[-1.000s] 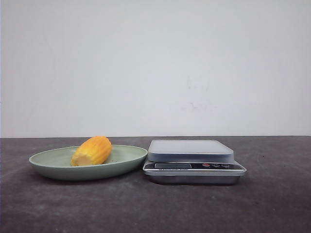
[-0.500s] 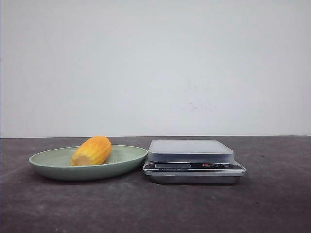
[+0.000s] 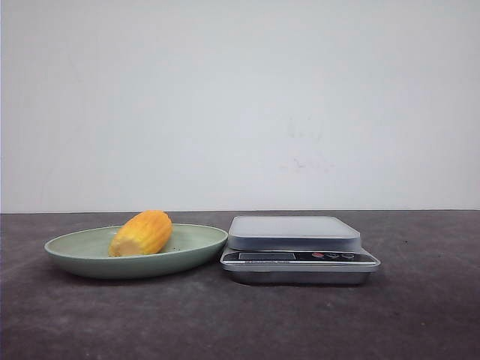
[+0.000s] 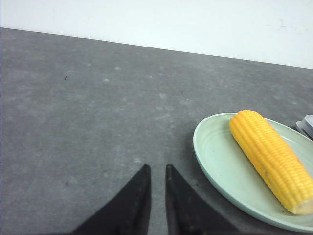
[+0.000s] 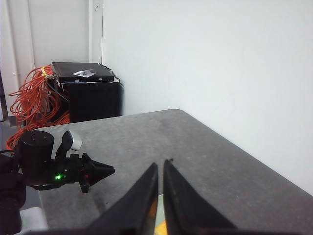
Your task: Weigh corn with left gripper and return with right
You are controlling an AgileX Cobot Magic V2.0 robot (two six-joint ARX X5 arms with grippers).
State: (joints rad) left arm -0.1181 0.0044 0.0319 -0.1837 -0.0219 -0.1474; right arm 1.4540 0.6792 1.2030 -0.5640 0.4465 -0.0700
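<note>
The corn, a yellow-orange cob with a paler cut end, lies on a pale green plate at the left of the table. A silver kitchen scale stands just right of the plate, with nothing on its platform. Neither gripper shows in the front view. In the left wrist view my left gripper is shut and empty, over the bare table beside the plate and the corn. My right gripper is shut and empty, held above the table. A sliver of yellow shows between its fingers.
The table is dark grey with a white wall behind it. A corner of the scale shows past the plate. In the right wrist view the left arm is across the table, with a black box and orange cables beyond the table's end.
</note>
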